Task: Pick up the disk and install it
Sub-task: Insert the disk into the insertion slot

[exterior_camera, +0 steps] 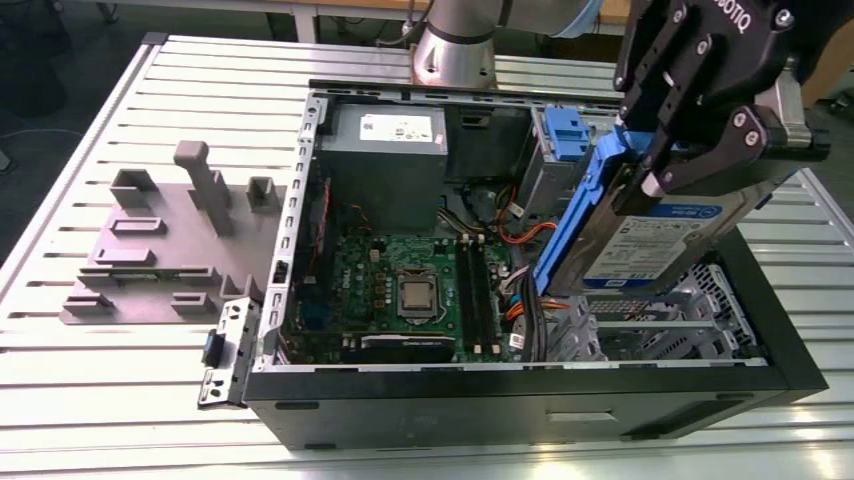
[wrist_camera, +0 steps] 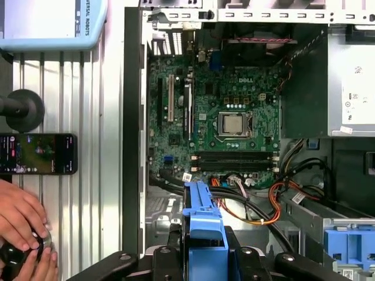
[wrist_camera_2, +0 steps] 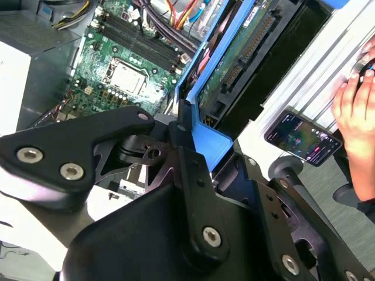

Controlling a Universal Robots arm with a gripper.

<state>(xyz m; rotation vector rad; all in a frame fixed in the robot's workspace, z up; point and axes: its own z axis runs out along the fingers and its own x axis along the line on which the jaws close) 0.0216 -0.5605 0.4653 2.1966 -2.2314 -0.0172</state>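
Slatted metal table (exterior_camera: 94, 400) carries an open computer case (exterior_camera: 534, 398); above it the tool (exterior_camera: 667, 172) clamps the disk (exterior_camera: 657, 242).

A ribbed silver table (exterior_camera: 80, 140) carries an open computer case (exterior_camera: 507, 405) from its middle toward 4 o'clock in the exterior view. A grey plate (exterior_camera: 147, 265) with upright blocks lies at 9 o'clock, and the arm's base (exterior_camera: 454, 55) stands at 12 o'clock. In the first wrist view, a phone (wrist_camera: 38, 153) lies on the slats beside the case.
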